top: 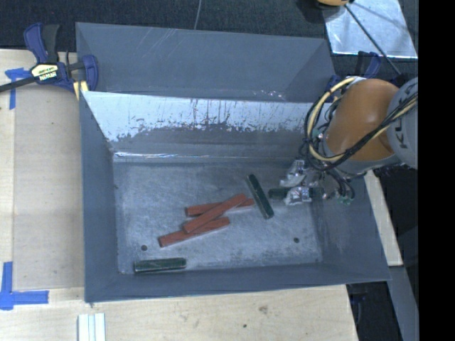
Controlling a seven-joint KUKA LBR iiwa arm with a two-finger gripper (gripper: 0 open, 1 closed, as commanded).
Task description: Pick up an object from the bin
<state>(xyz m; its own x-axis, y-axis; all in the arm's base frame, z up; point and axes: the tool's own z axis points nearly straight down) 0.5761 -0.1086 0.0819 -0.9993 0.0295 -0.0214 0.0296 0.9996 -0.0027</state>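
Gripper sits low at the right of the bin, just beside a tilted dark green bar. Open or closed: cannot tell. Red-brown sticks lie left of the bar.

The grey metal bin carries several loose items on its floor. Red-brown sticks are laid overlapping at centre. One dark green bar is set just right of them; a second green bar lies along the front wall.
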